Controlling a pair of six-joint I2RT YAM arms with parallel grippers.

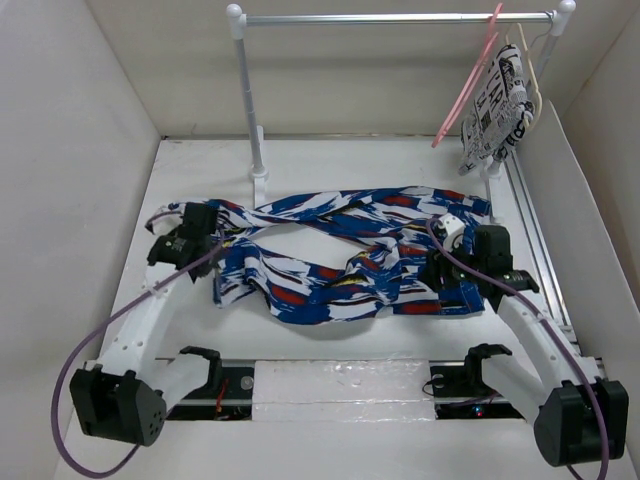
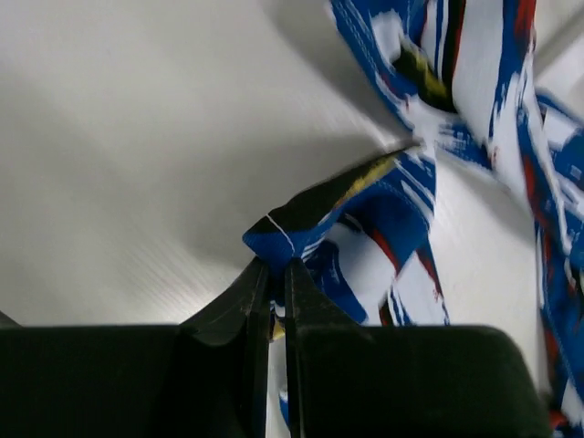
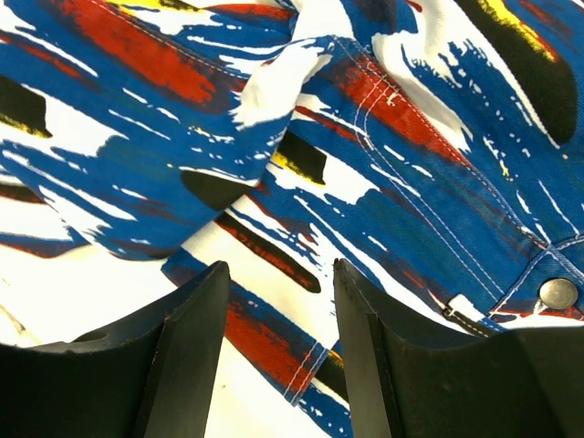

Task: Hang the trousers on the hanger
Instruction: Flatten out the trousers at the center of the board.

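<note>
On the white table [image 1: 330, 165], the trousers [image 1: 350, 255] sprawl twisted between both arms. The left gripper [image 2: 274, 283] pinches only a thin fold, which may slip free. The right gripper [image 3: 278, 338] gapes empty over the waistband, well apart from the pink hanger [image 1: 462, 90].

The bright blue splash-patterned cloth trousers [image 2: 474, 100] blur toward the left wrist view's right edge, which cuts them off. From above, the thin pink plastic hanger [image 1: 461, 90] shows only 2 slim bars, the rest lost beside the white newspaper-print garment [image 1: 497, 105].
</note>
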